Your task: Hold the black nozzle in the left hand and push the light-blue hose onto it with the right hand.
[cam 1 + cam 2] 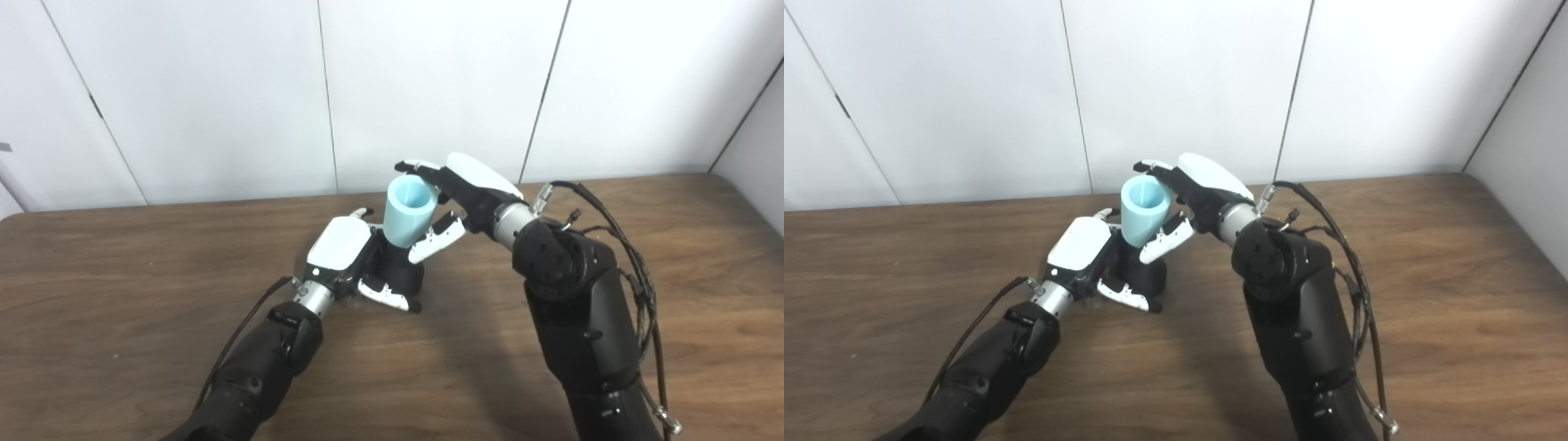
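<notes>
A black nozzle (401, 269) stands upright on the wooden table (122, 275), near its middle. My left hand (349, 257) is wrapped around the nozzle's base from the left. The light-blue hose (409, 211), a short tapered tube with its open end up, sits tilted on top of the nozzle. My right hand (456, 196) is shut on the hose from the right, thumb in front and fingers behind. The nozzle's top is hidden inside the hose.
White wall panels (429, 79) rise right behind the table's far edge. The right arm's loose cables (637, 269) hang beside its forearm. Bare brown tabletop lies to the left, right and front of the hands.
</notes>
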You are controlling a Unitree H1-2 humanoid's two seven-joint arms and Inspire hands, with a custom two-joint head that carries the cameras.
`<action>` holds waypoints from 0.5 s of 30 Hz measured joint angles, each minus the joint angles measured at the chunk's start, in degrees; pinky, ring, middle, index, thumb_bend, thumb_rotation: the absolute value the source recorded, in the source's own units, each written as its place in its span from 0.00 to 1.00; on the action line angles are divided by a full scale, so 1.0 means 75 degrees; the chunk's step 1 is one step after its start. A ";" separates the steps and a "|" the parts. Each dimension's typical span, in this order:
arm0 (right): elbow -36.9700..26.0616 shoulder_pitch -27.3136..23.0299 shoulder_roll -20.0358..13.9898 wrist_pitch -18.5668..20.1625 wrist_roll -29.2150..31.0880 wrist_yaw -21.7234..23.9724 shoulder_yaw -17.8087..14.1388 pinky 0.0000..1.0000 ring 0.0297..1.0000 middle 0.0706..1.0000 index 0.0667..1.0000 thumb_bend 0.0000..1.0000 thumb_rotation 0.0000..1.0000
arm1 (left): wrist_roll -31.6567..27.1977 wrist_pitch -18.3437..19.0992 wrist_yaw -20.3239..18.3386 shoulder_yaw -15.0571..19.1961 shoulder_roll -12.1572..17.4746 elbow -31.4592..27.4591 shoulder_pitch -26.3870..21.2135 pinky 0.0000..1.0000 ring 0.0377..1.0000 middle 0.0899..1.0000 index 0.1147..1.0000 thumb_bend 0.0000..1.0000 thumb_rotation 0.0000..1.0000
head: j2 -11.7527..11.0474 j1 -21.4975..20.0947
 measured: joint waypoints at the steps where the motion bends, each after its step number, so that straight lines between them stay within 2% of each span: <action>1: 0.0000 0.0000 0.0000 0.0000 0.0002 0.0001 0.0000 0.73 0.86 0.92 0.93 1.00 0.25 | 0.0000 0.0000 0.0000 0.0000 0.0000 0.0000 0.0000 0.88 0.45 0.37 0.46 0.50 0.00 | -0.0035 0.0000; 2: 0.0000 0.0000 0.0000 0.0000 0.0003 0.0002 -0.0001 0.74 0.87 0.93 0.95 1.00 0.26 | 0.0000 0.0000 0.0000 0.0001 0.0000 0.0000 0.0000 0.89 0.45 0.37 0.46 0.50 0.00 | -0.0035 0.0000; 4: 0.0000 0.0000 0.0000 0.0000 0.0012 0.0003 -0.0001 0.83 0.96 0.98 0.99 1.00 0.29 | 0.0000 0.0000 -0.0001 0.0011 -0.0002 0.0001 0.0000 0.90 0.44 0.37 0.46 0.50 0.00 | -0.0059 0.0012; 6: 0.0000 0.0002 -0.0002 0.0000 0.0027 0.0003 0.0000 0.90 0.99 1.00 1.00 1.00 0.32 | 0.0000 0.0000 -0.0004 0.0027 -0.0006 0.0001 0.0000 0.89 0.44 0.37 0.47 0.50 0.00 | -0.0093 0.0023; 11: 0.0000 0.0034 -0.0046 0.0000 0.0093 -0.0017 -0.0016 0.92 1.00 1.00 1.00 1.00 0.38 | 0.0000 0.0001 -0.0010 0.0039 -0.0009 0.0005 0.0000 0.88 0.44 0.36 0.46 0.50 0.00 | -0.0117 0.0000; 15: 0.0003 0.0075 -0.0145 0.0000 0.0126 -0.0046 -0.0042 0.90 1.00 1.00 1.00 1.00 0.39 | 0.0000 0.0001 -0.0010 0.0039 -0.0010 0.0009 -0.0001 0.88 0.44 0.35 0.46 0.50 0.00 | -0.0152 0.0000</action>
